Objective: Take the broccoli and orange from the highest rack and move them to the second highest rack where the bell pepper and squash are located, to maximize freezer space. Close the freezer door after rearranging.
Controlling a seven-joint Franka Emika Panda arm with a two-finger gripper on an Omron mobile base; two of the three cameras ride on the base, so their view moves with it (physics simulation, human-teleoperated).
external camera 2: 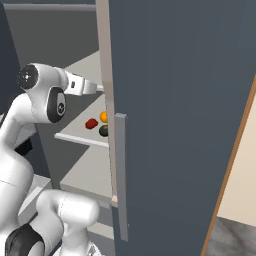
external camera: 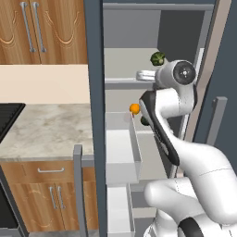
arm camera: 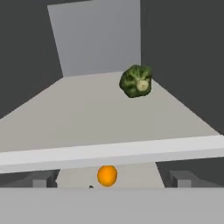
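Observation:
The broccoli point(arm camera: 137, 81), a lumpy green clump, lies toward the back right of the highest rack point(arm camera: 109, 151); it also shows as the broccoli point(external camera: 158, 59). The orange point(arm camera: 107, 175) rests below on the second highest rack point(external camera 2: 75, 136), next to a red bell pepper point(external camera 2: 91, 123) and a dark green squash point(external camera 2: 104, 131). It shows as the orange point(external camera: 134, 109) in the left base view too. My gripper point(arm camera: 111, 180) is open and holds nothing, level with the front edge of the highest rack, short of the broccoli. The hand point(external camera: 146, 75) reaches into the freezer point(external camera: 129, 32).
The freezer door point(external camera 2: 175, 125) stands open at the left, its grey bar handle point(external camera 2: 121, 175) away from my arm. White bins point(external camera: 121, 152) are fixed to the inside of the open door. A stone counter point(external camera: 46, 125) and wooden cupboards point(external camera: 41, 28) lie to the left.

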